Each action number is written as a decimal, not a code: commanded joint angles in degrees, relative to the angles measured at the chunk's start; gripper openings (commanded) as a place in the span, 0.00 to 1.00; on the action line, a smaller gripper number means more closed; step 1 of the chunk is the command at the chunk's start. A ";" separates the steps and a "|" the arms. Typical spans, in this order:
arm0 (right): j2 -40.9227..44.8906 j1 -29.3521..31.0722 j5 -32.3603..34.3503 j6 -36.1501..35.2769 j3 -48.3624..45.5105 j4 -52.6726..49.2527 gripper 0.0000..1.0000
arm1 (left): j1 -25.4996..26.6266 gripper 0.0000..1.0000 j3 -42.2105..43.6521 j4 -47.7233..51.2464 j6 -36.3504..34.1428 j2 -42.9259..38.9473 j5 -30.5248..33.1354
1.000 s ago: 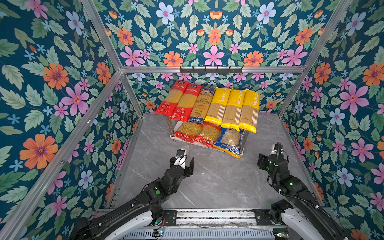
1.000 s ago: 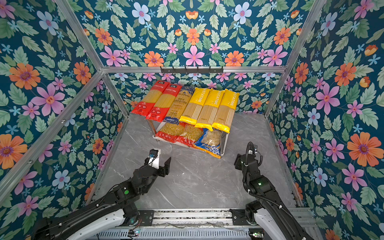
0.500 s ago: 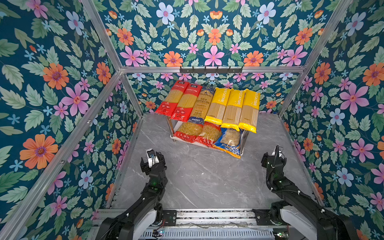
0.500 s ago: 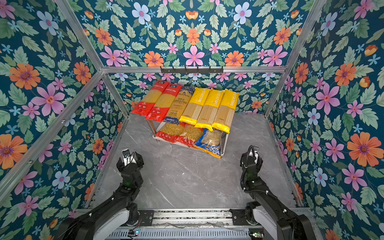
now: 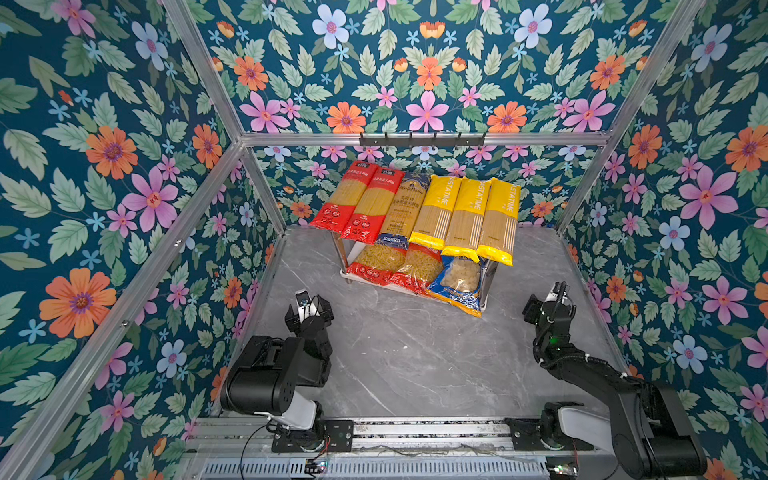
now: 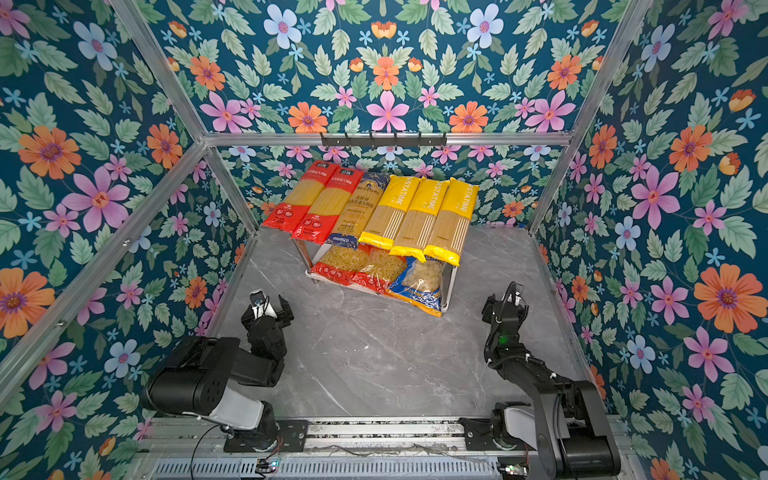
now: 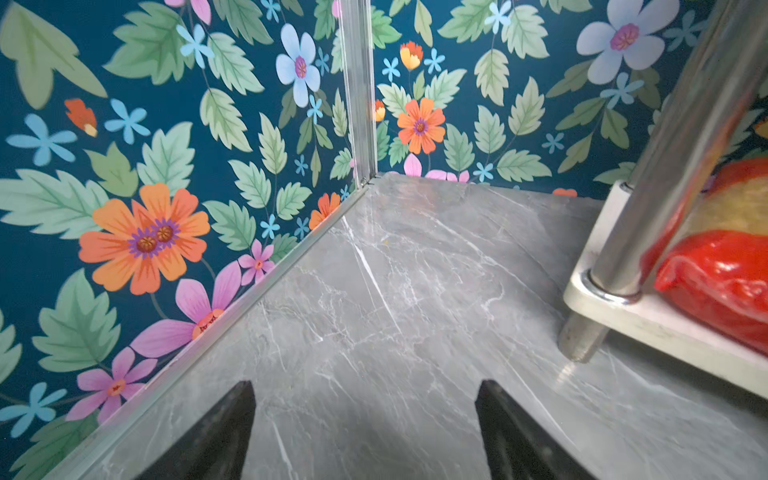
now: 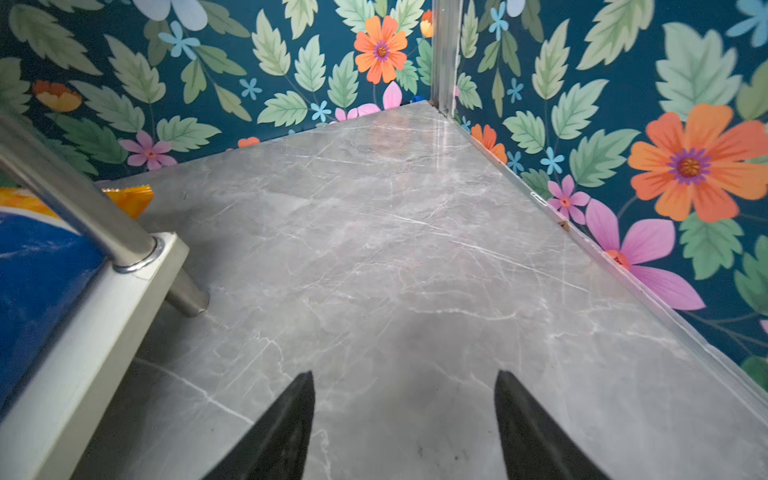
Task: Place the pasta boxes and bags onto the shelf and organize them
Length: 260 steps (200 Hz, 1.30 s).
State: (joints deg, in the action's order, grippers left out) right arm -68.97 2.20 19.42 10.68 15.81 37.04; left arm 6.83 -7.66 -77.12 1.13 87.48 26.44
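Top views are both showing the shelf (image 5: 342, 249) standing at the back of the grey counter (image 5: 415, 357), beneath the black hook rail (image 5: 422, 140). Floral walls (image 5: 104, 187) are enclosing the counter on three sides. The left arm (image 5: 270, 374) is sitting folded beside the left wall, and the right arm (image 5: 582, 365) is reaching up along the right wall. Both are standing well apart from the shelf, with bare counter lying between.

In the left wrist view, the left jaws are standing wide open. Their black fingers (image 7: 224, 436) are holding nothing, and a chrome leg (image 7: 665, 187) of the shelf is rising near them. In the right wrist view, the right jaws are likewise standing open and holding nothing, over bare counter near another shelf corner.

Compared with one second ago, the left arm is now sitting drawn back to the left wall, away from the mid-counter spot in front of the shelf. The right arm is staying close to its earlier place, and the packs are remaining unmoved.

The upper tier is carrying six long packs side by side, all overhanging its front edge:
- two red spaghetti packs (image 5: 345, 199) (image 5: 374, 208)
- one navy-gold spaghetti pack (image 5: 405, 208)
- three yellow PASTATIME packs (image 5: 440, 212) (image 5: 467, 216) (image 5: 498, 220)

The lower tier is carrying two red macaroni packs (image 5: 374, 262) (image 5: 417, 268) and the blue-orange shells pack (image 5: 459, 282), which is projecting past the front edge.
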 commanded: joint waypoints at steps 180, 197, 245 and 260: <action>-13.72 -6.40 -16.78 -3.49 -0.71 19.07 0.70 | -2.88 0.94 -11.68 13.93 1.07 2.17 -7.71; -13.74 -6.49 -16.80 -3.43 -0.62 19.08 0.70 | -2.83 0.94 -11.68 13.93 1.05 2.18 -7.69; -13.82 -6.46 -16.96 -3.40 -0.92 19.91 0.76 | -2.88 0.94 -11.59 13.85 0.99 2.15 -7.65; -13.91 -6.48 -16.92 -3.38 -1.03 20.29 0.79 | -2.88 0.94 -11.58 13.84 0.98 2.10 -7.65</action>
State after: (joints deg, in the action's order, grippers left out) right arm -82.85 -4.25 3.14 8.45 14.92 55.20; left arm 4.03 -19.11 -62.94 1.78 89.62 18.98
